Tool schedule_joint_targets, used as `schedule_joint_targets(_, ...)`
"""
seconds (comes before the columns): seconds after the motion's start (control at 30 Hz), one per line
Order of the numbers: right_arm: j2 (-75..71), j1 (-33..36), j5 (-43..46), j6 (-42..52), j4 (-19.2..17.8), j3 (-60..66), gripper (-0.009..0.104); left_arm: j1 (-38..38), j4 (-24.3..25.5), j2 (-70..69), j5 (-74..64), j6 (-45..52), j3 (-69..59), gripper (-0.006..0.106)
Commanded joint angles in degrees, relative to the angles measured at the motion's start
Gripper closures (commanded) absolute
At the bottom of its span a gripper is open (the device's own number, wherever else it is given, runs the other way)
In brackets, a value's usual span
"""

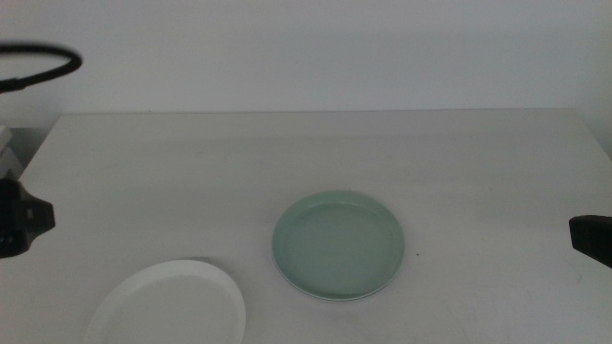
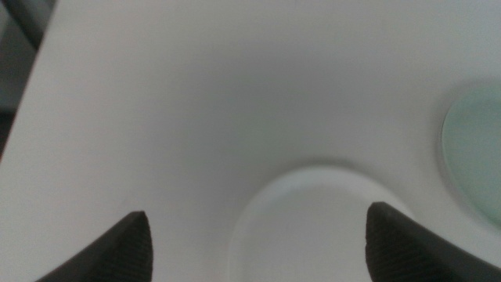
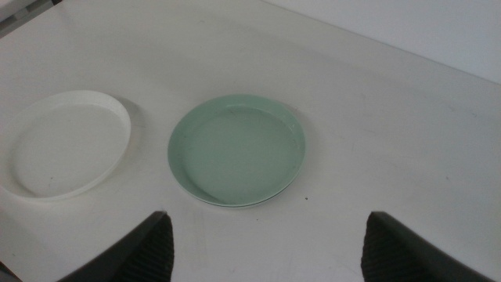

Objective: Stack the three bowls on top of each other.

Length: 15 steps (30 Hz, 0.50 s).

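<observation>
The pale mint green bowl [image 1: 339, 244] sits on the table right of centre; it also shows in the right wrist view [image 3: 235, 149] and at the edge of the left wrist view [image 2: 477, 153]. A thin pale rim [image 1: 330, 297] peeks out under its near edge, so it seems to rest on another dish. No separate grey bowl shows. The white bowl [image 1: 167, 306] lies alone at the front left, cut by the picture's bottom edge, and is seen in both wrist views [image 2: 313, 227] [image 3: 66, 141]. My left gripper [image 1: 24, 222] [image 2: 258, 213] is open at the left edge, above the white bowl. My right gripper [image 1: 591, 234] [image 3: 268, 215] is open at the right edge.
The white table [image 1: 306, 162] ends at a pale wall at the back. A dark cable loop [image 1: 43, 62] hangs at the top left. The table's left edge [image 2: 23, 102] shows in the left wrist view.
</observation>
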State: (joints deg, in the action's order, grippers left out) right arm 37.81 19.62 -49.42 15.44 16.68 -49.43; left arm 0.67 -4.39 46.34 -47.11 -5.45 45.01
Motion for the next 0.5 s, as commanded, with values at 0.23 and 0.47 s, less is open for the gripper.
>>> schedule_joint_targets(0.23,0.04,0.08,3.85,0.57,0.31,-1.31,0.034,-0.02,0.14,8.0,-2.22,-0.96,5.01,0.007)
schedule_joint_targets(0.47,0.04,0.08,3.85,0.57,0.31,-1.31,0.034,-0.02,-2.0,13.71,-7.62,2.81,4.94,0.007)
